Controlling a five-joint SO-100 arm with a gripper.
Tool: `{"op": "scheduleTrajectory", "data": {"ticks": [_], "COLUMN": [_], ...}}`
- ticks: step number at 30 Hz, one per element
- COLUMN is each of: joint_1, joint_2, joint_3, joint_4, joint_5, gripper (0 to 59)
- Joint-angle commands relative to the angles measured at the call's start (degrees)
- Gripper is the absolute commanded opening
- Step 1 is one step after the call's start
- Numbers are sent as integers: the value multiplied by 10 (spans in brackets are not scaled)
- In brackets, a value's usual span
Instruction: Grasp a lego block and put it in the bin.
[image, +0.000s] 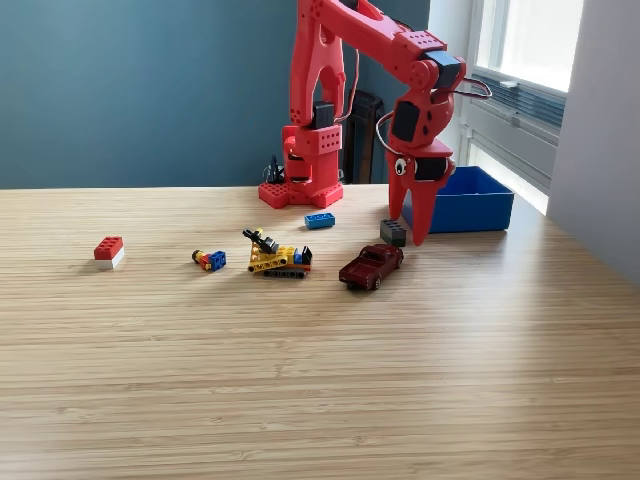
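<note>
While claw hangs tips-down, open, beside grey block | one bin at desk far edge | front desk bare

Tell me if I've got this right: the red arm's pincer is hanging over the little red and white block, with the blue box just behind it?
Not quite. In the exterior view the pincer hangs beside the dark grey block, not the red and white block, which lies far off toward that view's left. The blue box does sit just behind the pincer.
</note>
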Motion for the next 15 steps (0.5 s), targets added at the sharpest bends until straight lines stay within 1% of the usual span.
{"op": "scheduleTrajectory", "data": {"ticks": [1,7,11,12,13,15], "joint_1": [28,41,41,41,40,40], "joint_2": [55,55,55,55,55,55], "joint_3": [3,18,39,45,50,61], "joint_4": [4,0,-26,-33,-41,-57], "joint_5": [-11,-23,-27,-27,-27,-28], "gripper": [294,295,283,271,246,157]}}
